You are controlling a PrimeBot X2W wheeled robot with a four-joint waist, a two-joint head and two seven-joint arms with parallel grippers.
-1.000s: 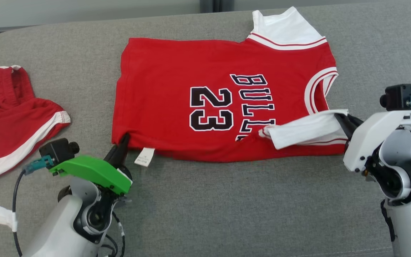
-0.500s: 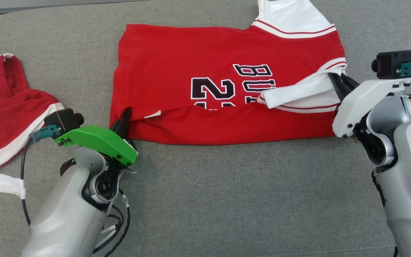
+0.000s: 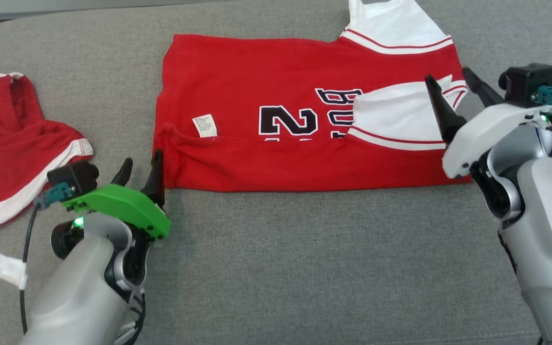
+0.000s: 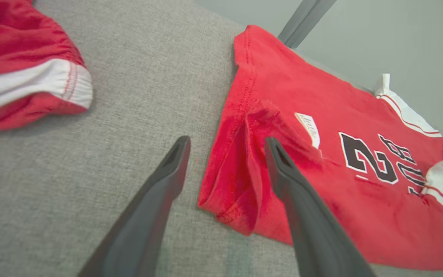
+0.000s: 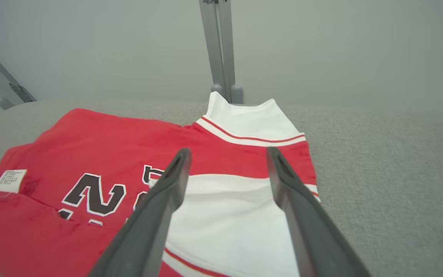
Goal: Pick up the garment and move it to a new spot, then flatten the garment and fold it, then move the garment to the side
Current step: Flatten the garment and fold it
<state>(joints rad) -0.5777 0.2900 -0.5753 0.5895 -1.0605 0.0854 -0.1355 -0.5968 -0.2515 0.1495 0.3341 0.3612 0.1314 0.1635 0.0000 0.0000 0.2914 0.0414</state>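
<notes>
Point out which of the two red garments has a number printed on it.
The jersey at centre, with black numerals; the shorts at left carry none.

Jersey (image 3: 281, 81) lettering half buried under folded hem (image 3: 304, 165) and white sleeve (image 3: 393, 120). Care label (image 3: 204, 125) print too small to read. Red shorts (image 3: 7, 143) cut by left edge.

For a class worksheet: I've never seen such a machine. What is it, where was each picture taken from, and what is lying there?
A robot with two arms, each ending in a two-fingered gripper. One picture comes from its head camera, the others from wrist cameras looking along the dark fingers. On the grey fabric surface lie a partly folded red jersey with white sleeves and, to its left, red shorts with white trim. The left gripper and right gripper stand open, holding nothing.
</notes>
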